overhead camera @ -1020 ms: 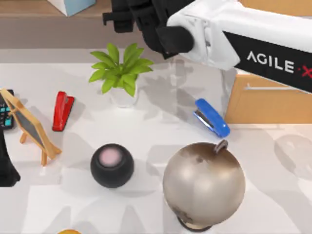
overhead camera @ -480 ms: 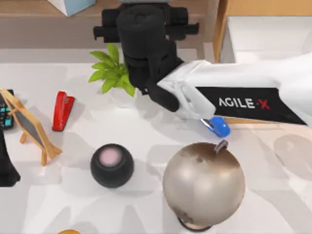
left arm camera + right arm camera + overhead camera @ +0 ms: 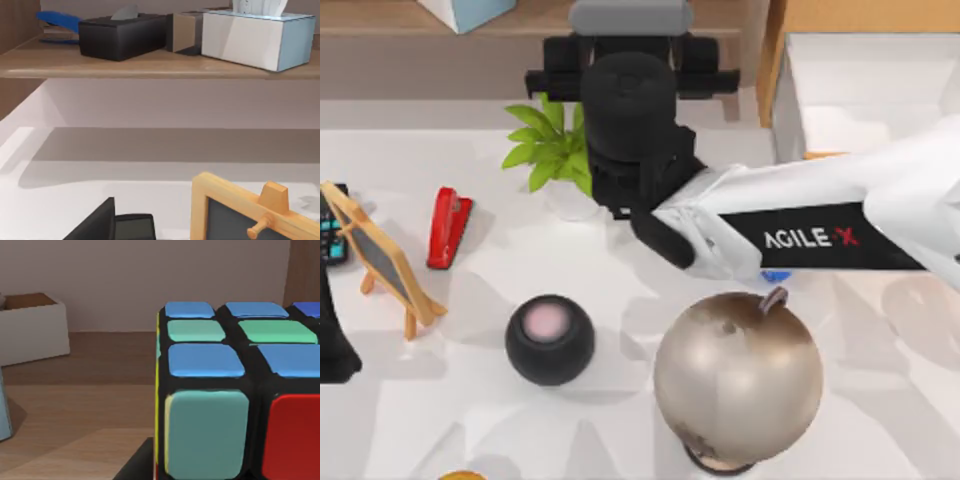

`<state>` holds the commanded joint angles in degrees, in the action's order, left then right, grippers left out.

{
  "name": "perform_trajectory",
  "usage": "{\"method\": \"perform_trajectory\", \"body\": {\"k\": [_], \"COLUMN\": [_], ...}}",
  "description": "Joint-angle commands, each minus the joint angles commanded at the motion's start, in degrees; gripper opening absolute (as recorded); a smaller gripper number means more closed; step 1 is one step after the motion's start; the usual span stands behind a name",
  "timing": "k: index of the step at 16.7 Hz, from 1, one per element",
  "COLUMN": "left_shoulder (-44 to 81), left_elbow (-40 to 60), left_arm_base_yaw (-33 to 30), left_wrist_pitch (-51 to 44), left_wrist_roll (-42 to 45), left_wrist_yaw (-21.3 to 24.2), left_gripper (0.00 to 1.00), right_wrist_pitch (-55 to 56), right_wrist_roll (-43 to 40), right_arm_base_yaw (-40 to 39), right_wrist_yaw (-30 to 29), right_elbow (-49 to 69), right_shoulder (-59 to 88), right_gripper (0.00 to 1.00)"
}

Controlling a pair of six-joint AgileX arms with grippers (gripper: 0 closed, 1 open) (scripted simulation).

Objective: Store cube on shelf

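Overhead, right tool (image 3: 632, 40) reached across the counter (image 3: 470, 400) to the shelf (image 3: 380, 18) edge, above the green plant (image 3: 545, 150). Whether clenched or released: cannot tell. Cube (image 3: 240, 390) close up in right wrist view, blue, green and red squares on black grid, over the shelf's wooden board; contact with board unclear. Left arm parked at counter's left edge, left tool near the small chalkboard (image 3: 380, 260). Globe (image 3: 738, 375), black speaker (image 3: 549, 338), red stapler (image 3: 447, 226) on counter.

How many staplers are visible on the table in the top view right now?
2. The red stapler lies at the table's left beside the small chalkboard; the blue stapler is mostly hidden under the right arm. Others may be hidden.
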<state>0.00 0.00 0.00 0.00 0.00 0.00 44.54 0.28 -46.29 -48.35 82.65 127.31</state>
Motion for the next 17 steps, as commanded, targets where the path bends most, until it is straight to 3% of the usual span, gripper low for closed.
{"method": "perform_trajectory", "body": {"k": [7, 13, 17], "left_shoulder": [0.00, 0.00, 0.00], "left_elbow": [0.00, 0.00, 0.00], "left_arm_base_yaw": [0.00, 0.00, 0.00], "left_wrist_pitch": [0.00, 0.00, 0.00], "left_wrist_roll": [0.00, 0.00, 0.00], "left_wrist_yaw": [0.00, 0.00, 0.00], "left_gripper": [1.00, 1.00, 1.00], "right_wrist_pitch": [1.86, 8.45, 3.48], "right_wrist_roll": [-0.16, -1.21, -1.46], "right_arm_base_yaw": [1.86, 4.39, 5.86], "right_wrist_yaw": [0.09, 0.97, 2.56], "right_elbow": [2.09, 17.31, 22.33], "right_shoulder": [0.81, 10.22, 12.52], "right_gripper": [0.00, 0.00, 0.00]}}
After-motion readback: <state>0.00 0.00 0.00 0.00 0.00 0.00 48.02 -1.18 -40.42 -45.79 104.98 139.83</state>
